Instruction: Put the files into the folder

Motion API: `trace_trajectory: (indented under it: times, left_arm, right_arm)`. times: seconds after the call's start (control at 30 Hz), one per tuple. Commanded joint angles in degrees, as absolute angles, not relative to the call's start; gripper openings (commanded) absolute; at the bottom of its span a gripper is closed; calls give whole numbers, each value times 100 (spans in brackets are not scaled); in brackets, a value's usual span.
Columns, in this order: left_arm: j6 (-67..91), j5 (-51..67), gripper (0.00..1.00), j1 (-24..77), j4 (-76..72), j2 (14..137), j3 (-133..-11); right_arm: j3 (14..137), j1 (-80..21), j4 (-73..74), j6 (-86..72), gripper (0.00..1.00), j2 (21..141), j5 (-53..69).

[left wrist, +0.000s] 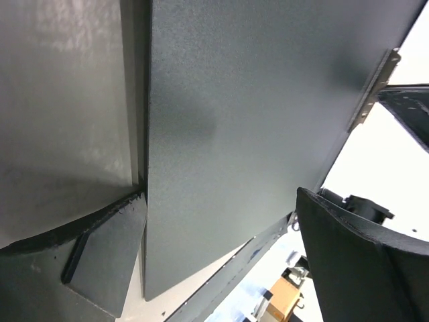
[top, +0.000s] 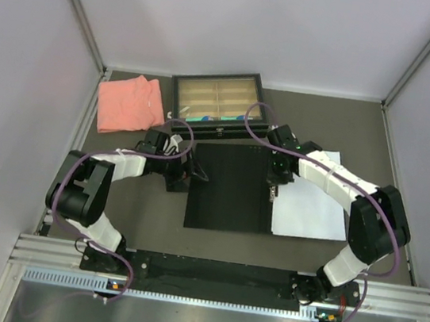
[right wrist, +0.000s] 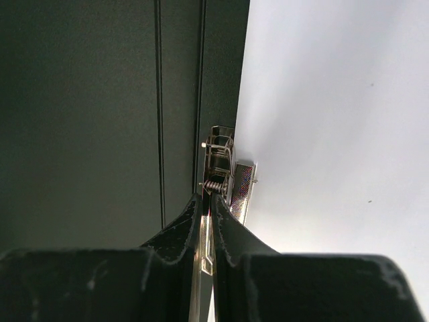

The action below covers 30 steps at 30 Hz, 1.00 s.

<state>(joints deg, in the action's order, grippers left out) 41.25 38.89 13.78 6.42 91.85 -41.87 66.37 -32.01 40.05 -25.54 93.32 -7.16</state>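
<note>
Hidden or unclear first: print on the files (top: 313,213) isn't readable in any view, they just read as blank white, and the right arm covers their far-left corner. They sit on the right half of the open folder (top: 227,191), just right of its spine. The right gripper (right wrist: 209,216) is at that seam, with its jaws pinched together on the thin metal lever of the clip (right wrist: 218,163); the contact point is mostly hidden by the fingers themselves. The left gripper (top: 183,174) is at the folder's left edge. The wrist view shows its fingers (left wrist: 107,251) spread wide with the black panel between them; it isn't clear whether either pad is touching. The folder lies black side up, mid-table (top: 149,228), between the two arms. Around it: a pink cloth (top: 129,104) at far left, and a black-framed tray (top: 174,99) just beyond the folder's far edge, with its near wall partly behind the cables and wrists.
</note>
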Motion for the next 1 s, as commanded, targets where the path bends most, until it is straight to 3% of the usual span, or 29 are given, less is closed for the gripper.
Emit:
trace_trajectory:
  times: [0.0,0.17,0.53,0.97]
  left_arm:
    - [4183,3876,97,1371,-52,9431,-4017]
    - [3806,3033,97,1354,457,8983,-4122]
    - [3849,3006,98,1345,44,9641,-4359]
    - [4886,4297,83,1327,-2292,8966,-3210]
  right_arm:
    - [6653,-3129,3665,-2470,0,9035,-404]
    - [6609,-3050,3630,-2399,0,9053,-299]
    - [6645,-3024,3586,-2364,0,9123,-88]
    - [6390,-2927,3305,-2329,0,9377,-18]
